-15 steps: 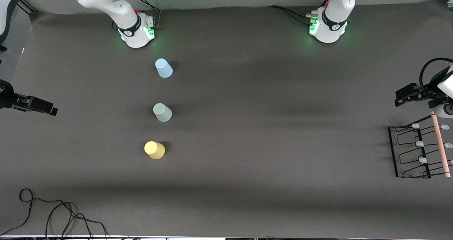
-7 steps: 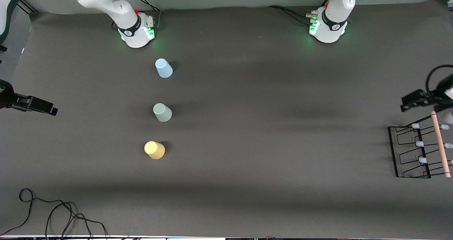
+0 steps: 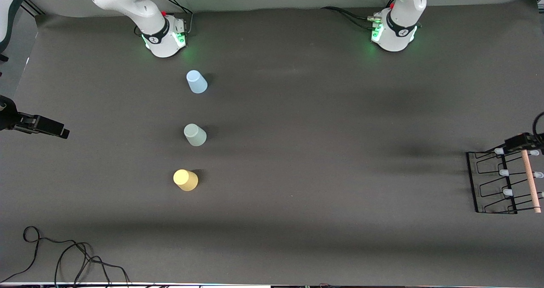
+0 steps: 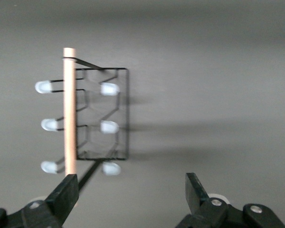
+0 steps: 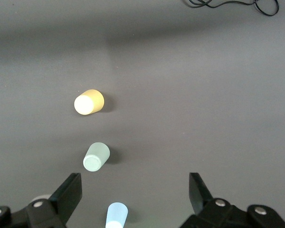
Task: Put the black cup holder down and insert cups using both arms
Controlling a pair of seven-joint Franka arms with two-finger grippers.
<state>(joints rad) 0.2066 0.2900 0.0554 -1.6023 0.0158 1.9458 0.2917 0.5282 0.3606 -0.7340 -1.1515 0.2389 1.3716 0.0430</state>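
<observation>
Left gripper (image 4: 128, 194), fingers spread, hangs over the black cup holder (image 3: 503, 182); centre on its rod handle (image 4: 70, 109) before descending. Right gripper (image 5: 135, 197) waits, spread.

arms (image 3: 148, 12): white, dark joints | bases (image 3: 393, 35): green-lit | grippers (image 4: 128, 199): black

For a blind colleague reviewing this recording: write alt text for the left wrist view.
The open left gripper hangs over a dark table, its two black fingers wide apart and holding nothing. Under it stands the black cup holder, a wire rack with a pale wooden handle along its middle and six pale-tipped pegs, three on each side of that handle.
</observation>
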